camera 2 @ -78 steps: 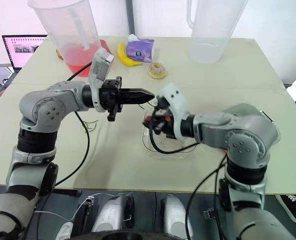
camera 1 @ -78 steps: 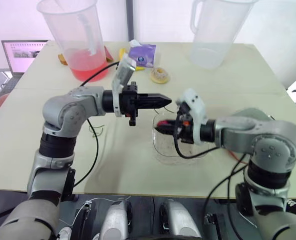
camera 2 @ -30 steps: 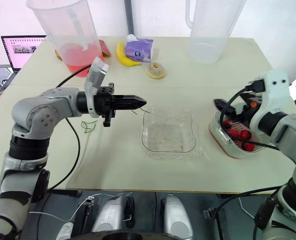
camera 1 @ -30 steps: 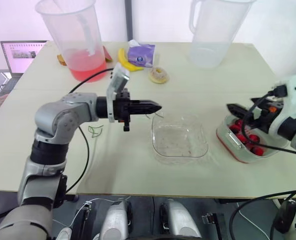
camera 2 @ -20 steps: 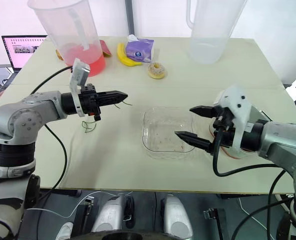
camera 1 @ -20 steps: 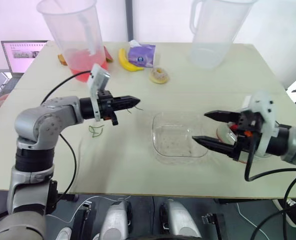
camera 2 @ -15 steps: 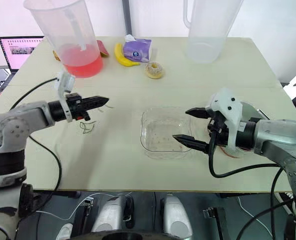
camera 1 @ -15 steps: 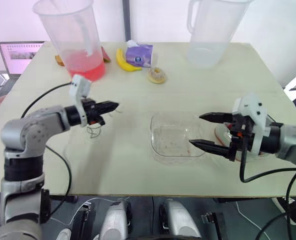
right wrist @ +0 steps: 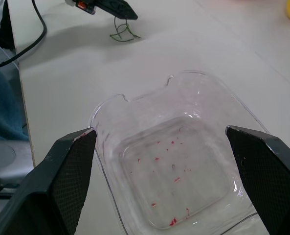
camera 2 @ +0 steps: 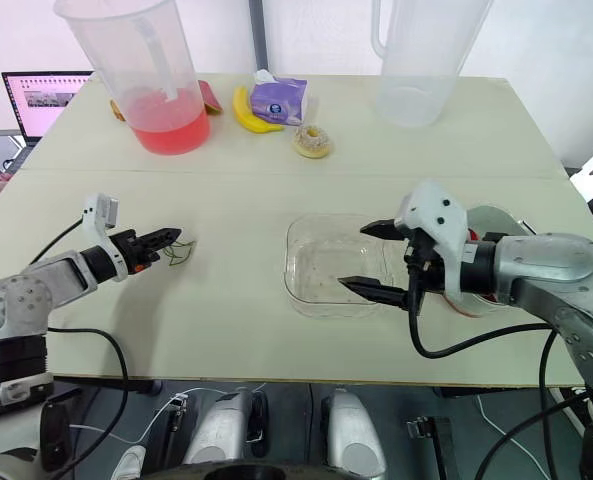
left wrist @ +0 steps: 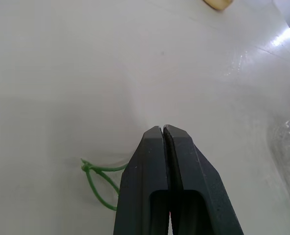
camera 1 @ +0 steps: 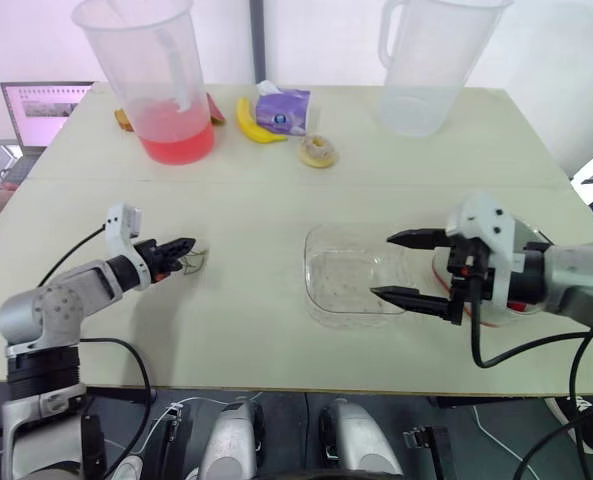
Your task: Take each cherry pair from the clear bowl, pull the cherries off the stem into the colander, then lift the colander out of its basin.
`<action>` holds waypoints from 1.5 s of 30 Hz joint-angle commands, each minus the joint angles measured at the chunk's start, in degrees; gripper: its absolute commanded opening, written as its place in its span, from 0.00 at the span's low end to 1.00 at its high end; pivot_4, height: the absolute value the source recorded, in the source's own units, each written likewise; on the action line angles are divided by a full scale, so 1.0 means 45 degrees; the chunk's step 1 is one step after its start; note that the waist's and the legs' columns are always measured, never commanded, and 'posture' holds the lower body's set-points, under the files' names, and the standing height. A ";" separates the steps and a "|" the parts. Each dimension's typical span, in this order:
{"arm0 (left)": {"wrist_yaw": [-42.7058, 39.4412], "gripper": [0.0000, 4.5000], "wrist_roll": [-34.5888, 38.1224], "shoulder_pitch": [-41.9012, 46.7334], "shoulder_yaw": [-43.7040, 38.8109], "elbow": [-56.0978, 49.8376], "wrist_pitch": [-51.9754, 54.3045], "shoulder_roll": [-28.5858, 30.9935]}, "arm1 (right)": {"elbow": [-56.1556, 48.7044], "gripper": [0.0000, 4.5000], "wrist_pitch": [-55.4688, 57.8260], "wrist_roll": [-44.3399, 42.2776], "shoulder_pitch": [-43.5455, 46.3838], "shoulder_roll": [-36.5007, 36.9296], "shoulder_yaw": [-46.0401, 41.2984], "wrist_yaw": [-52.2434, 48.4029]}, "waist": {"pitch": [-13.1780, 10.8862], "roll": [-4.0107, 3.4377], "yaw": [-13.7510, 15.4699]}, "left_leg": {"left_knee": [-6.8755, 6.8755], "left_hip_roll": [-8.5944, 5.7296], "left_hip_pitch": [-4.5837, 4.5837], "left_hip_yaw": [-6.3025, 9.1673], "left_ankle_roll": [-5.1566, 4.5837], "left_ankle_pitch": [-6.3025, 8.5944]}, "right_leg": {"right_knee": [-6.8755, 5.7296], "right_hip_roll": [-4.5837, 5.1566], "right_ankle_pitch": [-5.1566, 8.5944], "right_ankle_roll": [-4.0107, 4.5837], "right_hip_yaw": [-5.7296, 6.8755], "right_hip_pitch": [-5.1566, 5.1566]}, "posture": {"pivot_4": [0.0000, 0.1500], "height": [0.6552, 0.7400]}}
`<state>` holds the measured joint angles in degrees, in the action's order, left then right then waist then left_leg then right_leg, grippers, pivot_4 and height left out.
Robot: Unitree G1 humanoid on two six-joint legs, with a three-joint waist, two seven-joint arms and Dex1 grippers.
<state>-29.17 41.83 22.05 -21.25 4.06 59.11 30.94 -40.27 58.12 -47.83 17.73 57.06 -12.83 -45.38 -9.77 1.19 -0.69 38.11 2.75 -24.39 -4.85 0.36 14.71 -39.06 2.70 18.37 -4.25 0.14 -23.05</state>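
Left hand (camera 1: pixel 184 246) pinched shut low over counter (camera 1: pixel 246 335), empty as far as I see; green stems (left wrist: pixel 87 167) just beside tips. Right hand (camera 1: pixel 384 266) wide open, holding nothing, over clear bowl (right wrist: pixel 135 98), red specks inside. Far edge: pink-liquid pitcher (camera 1: pixel 166 95), banana (camera 1: pixel 248 120).

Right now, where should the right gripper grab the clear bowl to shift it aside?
Pinch the right-hand wall of the clear bowl, coming from the right, where the right gripper hangs open. The bowl stands upright with no cherries in it, thin-walled with a lip: one finger inside, one outside should hold.
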 commanded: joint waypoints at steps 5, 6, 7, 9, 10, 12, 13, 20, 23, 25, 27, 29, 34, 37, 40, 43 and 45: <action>-0.0177 0.30 -0.0897 -0.0313 0.0233 0.0431 -0.1449 0.0033 | -0.0443 1.00 -0.0107 -0.0213 0.0396 0.0213 -0.0030 0.0387 | 0.0000 0.0002 0.0002 | 0.0000 0.0000 -0.0003 -0.0001 -0.0001 0.0001 | 0.0001 0.0002 0.0000 0.0000 0.0000 -0.0003 | 1.00 1.00; -0.0241 0.39 -0.0987 -0.0367 0.0297 0.0431 -0.1562 0.0060 | -0.0470 1.00 -0.0075 -0.0294 0.0400 0.0232 -0.0090 0.0413 | 0.0000 0.0001 0.0002 | 0.0000 -0.0001 -0.0002 -0.0001 -0.0001 0.0001 | 0.0001 0.0006 0.0000 0.0001 0.0000 -0.0002 | 1.00 1.00; -0.0312 0.51 -0.1060 -0.0406 0.0341 0.0433 -0.1664 0.0081 | -0.0489 1.00 -0.0055 -0.0369 0.0399 0.0249 -0.0138 0.0444 | 0.0002 -0.0001 0.0002 | 0.0000 -0.0001 -0.0002 -0.0002 -0.0001 0.0001 | 0.0001 0.0007 -0.0001 0.0001 0.0000 -0.0002 | 1.00 1.00; -0.0394 0.75 -0.1113 -0.0448 0.0337 0.0436 -0.1821 0.0095 | -0.0539 1.00 -0.0011 -0.0550 0.0386 0.0261 -0.0252 0.0514 | 0.0004 -0.0002 0.0002 | 0.0000 0.0000 0.0002 -0.0001 -0.0001 0.0001 | 0.0001 0.0009 -0.0001 0.0002 0.0001 0.0001 | 1.00 1.00; -0.0440 0.86 -0.1123 -0.0466 0.0324 0.0431 -0.1905 0.0113 | -0.0571 1.00 0.0009 -0.0625 0.0373 0.0265 -0.0300 0.0540 | 0.0006 -0.0003 0.0000 | -0.0001 0.0000 0.0002 -0.0001 -0.0001 0.0001 | 0.0000 0.0009 -0.0001 0.0002 0.0000 0.0001 | 1.00 1.00; -0.0516 0.99 -0.1162 -0.0491 0.0316 0.0441 -0.2040 0.0155 | -0.0609 1.00 0.0025 -0.0745 0.0346 0.0296 -0.0354 0.0600 | 0.0007 -0.0004 0.0001 | 0.0000 0.0001 0.0006 -0.0001 -0.0001 0.0001 | 0.0000 0.0011 -0.0002 0.0003 0.0001 0.0005 | 1.00 1.00; -0.0539 0.99 -0.1218 -0.0506 0.0330 0.0457 -0.2133 0.0186 | -0.0611 1.00 0.0025 -0.0795 0.0341 0.0308 -0.0368 0.0635 | 0.0008 -0.0005 -0.0011 | 0.0000 0.0001 0.0007 0.0000 -0.0001 0.0001 | -0.0001 0.0011 -0.0002 0.0003 0.0001 0.0005 | 1.00 1.00; -0.1265 0.99 -0.2179 -0.0485 0.0776 0.0810 -0.3538 0.0916 | -0.0608 1.00 0.0029 -0.1059 0.0302 0.0315 -0.0488 0.0912 | 0.0008 -0.0006 -0.0026 | -0.0001 0.0004 0.0007 -0.0003 -0.0002 0.0002 | -0.0001 0.0010 -0.0002 0.0004 0.0001 0.0003 | 1.00 1.00; -0.2081 0.99 -0.2238 -0.0210 0.0856 0.0544 -0.4110 0.1432 | -0.0666 1.00 0.0119 -0.1257 0.0180 0.0327 -0.0721 0.1134 | 0.0005 0.0000 -0.0011 | -0.0002 0.0003 0.0004 -0.0003 -0.0003 0.0003 | 0.0000 0.0013 -0.0002 0.0004 0.0002 0.0002 | 1.00 1.00; -0.2614 0.99 -0.2108 -0.0001 0.0856 0.0290 -0.4273 0.1719 | -0.0696 1.00 0.0174 -0.1384 0.0080 0.0359 -0.0900 0.1262 | 0.0003 0.0003 0.0006 | -0.0002 0.0003 -0.0001 -0.0002 -0.0004 0.0003 | 0.0002 0.0015 -0.0002 0.0005 0.0004 -0.0001 | 1.00 1.00; -0.3716 0.99 -0.1782 0.0452 0.0939 -0.0388 -0.4477 0.2351 | -0.0743 1.00 0.0408 -0.1749 -0.0159 0.0299 -0.1521 0.1610 | 0.0002 0.0007 0.0034 | -0.0002 0.0002 -0.0004 -0.0001 -0.0004 0.0003 | 0.0002 0.0022 -0.0001 0.0006 0.0008 -0.0001 | 1.00 1.00; -0.4860 0.99 -0.1448 0.0946 0.1034 -0.0941 -0.4666 0.2896 | -0.0771 1.00 0.0680 -0.2087 -0.0388 0.0277 -0.2121 0.2028 | 0.0000 0.0011 0.0045 | -0.0002 -0.0001 -0.0009 0.0001 -0.0005 0.0004 | 0.0005 0.0030 -0.0001 0.0006 0.0014 -0.0001 | 1.00 1.00; -0.7869 0.99 -0.1157 0.1473 0.2410 -0.2416 -0.4726 0.4315 | -0.0624 1.00 0.1791 -0.3024 -0.1062 0.0291 -0.3689 0.3437 | 0.0010 -0.0006 -0.0017 | -0.0010 -0.0004 -0.0002 -0.0005 -0.0007 0.0006 | 0.0011 0.0038 -0.0001 0.0010 0.0015 0.0004 | 1.00 1.00; -0.9580 0.99 -0.0746 0.1681 0.3228 -0.3616 -0.4751 0.4996 | -0.0327 1.00 0.2859 -0.3248 -0.1606 0.0555 -0.4759 0.4416 | 0.0008 -0.0006 -0.0020 | -0.0017 -0.0004 -0.0001 -0.0013 -0.0007 0.0005 | 0.0013 0.0033 -0.0001 0.0011 0.0012 0.0002 | 1.00 1.00; -1.0271 0.99 -0.0184 0.1937 0.3467 -0.4277 -0.4407 0.5178 | -0.0133 1.00 0.4043 -0.3616 -0.2200 0.1003 -0.5538 0.4861 | 0.0008 -0.0006 -0.0007 | -0.0015 -0.0003 -0.0002 -0.0013 -0.0007 0.0005 | 0.0013 0.0028 0.0000 0.0011 0.0012 0.0002 | 1.00 1.00; -1.0420 0.99 -0.0015 0.2062 0.3610 -0.4554 -0.4516 0.4920 | 0.0092 1.00 0.5276 -0.3026 -0.2754 0.1488 -0.5799 0.5600 | 0.0009 -0.0008 -0.0010 | -0.0013 -0.0003 0.0000 -0.0012 -0.0007 0.0005 | 0.0012 0.0011 0.0000 0.0010 0.0008 0.0003 | 1.00 1.00; -1.0319 0.99 -0.0032 0.2144 0.3729 -0.4644 -0.4620 0.4667 | 0.0076 1.00 0.5807 -0.2868 -0.3006 0.1747 -0.5752 0.5754 | 0.0008 -0.0006 -0.0011 | -0.0013 -0.0002 0.0000 -0.0012 -0.0008 0.0005 | 0.0013 -0.0001 0.0000 0.0008 0.0003 0.0003 | 1.00 1.00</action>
<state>-75.49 40.74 30.32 -4.49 -15.44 39.27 52.27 -39.45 82.67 -61.47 4.15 63.91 -36.99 -20.35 -9.73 1.16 -0.74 38.05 2.74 -24.39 -4.90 0.33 14.73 -39.00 2.66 18.38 -4.22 0.15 -23.03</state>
